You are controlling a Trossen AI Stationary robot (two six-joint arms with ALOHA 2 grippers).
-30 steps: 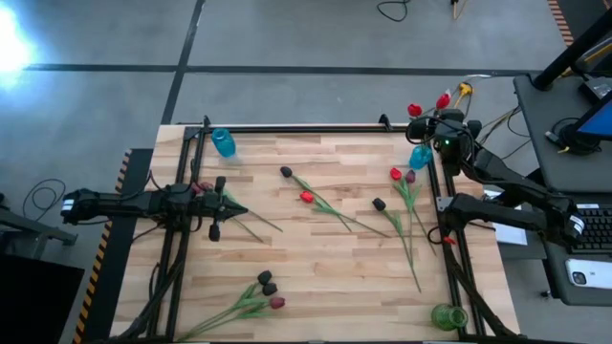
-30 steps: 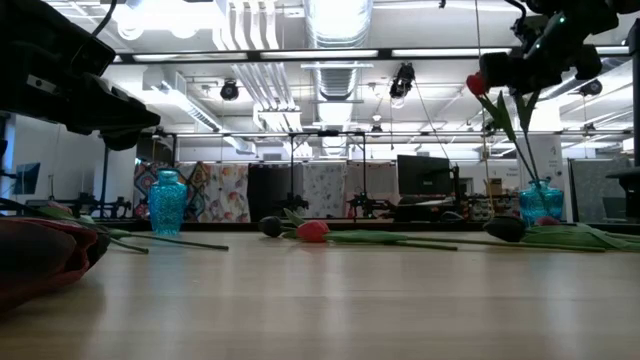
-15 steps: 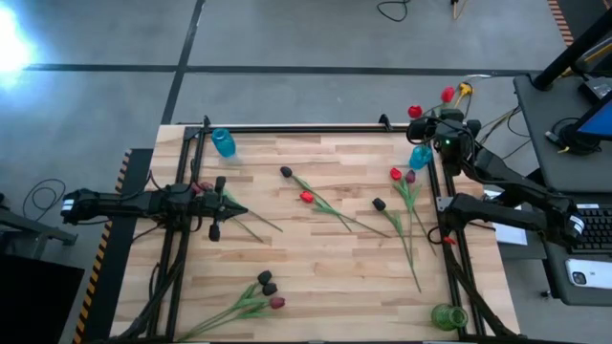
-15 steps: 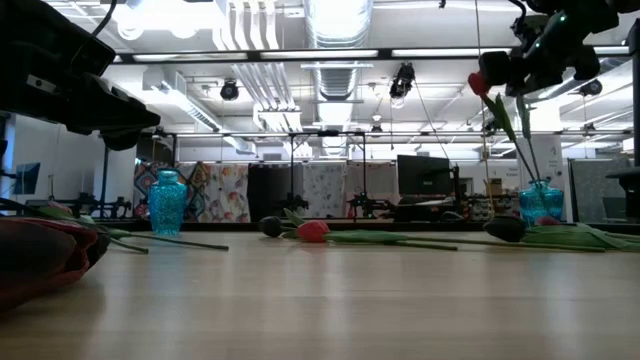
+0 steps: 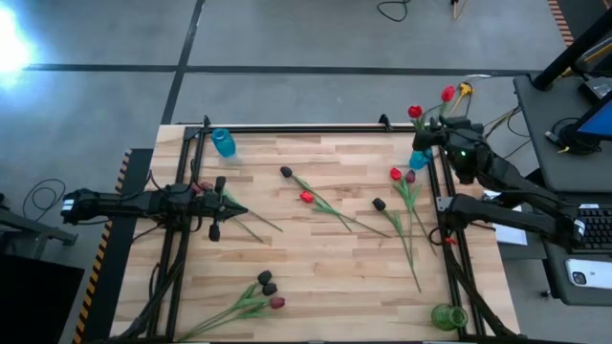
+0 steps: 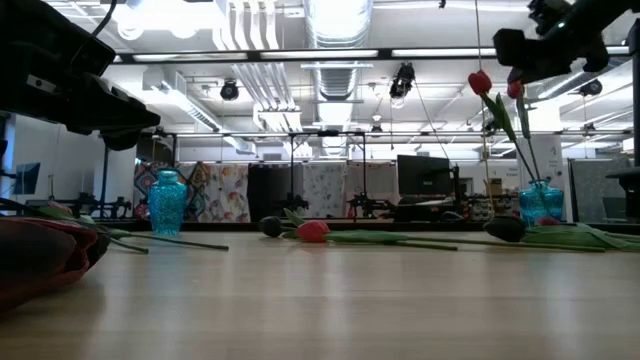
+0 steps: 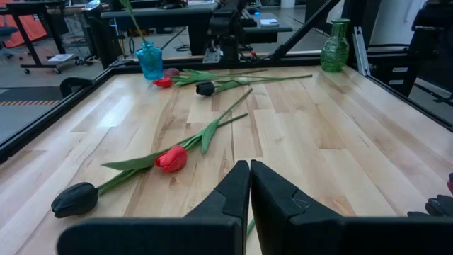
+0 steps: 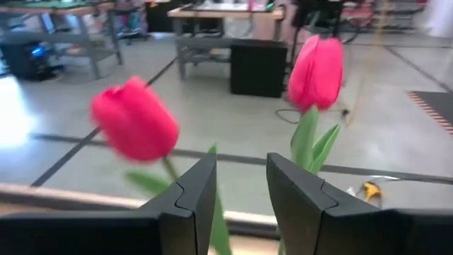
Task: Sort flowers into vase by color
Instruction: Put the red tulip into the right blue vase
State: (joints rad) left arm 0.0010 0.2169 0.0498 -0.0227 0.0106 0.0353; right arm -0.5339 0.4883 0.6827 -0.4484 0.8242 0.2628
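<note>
High view had two red tulips [image 5: 414, 112] standing in the blue vase [image 5: 419, 159] at the tabletop's [image 5: 335, 268] far right edge, heads leaning out past the rim. The right end effector [image 5: 442, 125] hovered just above that vase, right by the stems, fingers parted a little and not gripping anything; its wrist view showed both red heads just beyond the fingertips [image 8: 195, 185].

The rest of the flowers lay flat on the tabletop: a black one [image 5: 285, 172], a red one [image 5: 306, 197] and another black one [image 5: 379, 204] strung across the middle, a red and a maroon head [image 5: 403, 176] near the blue vase, and a bunch [image 5: 267, 287] of dark and maroon ones at the near edge.

A second blue vase [image 5: 223, 142] sat at the far left corner, and a green vase [image 5: 447, 316] at the near right corner.

The left end effector [image 5: 238, 209] was closed and empty, low over the tabletop's left side.
</note>
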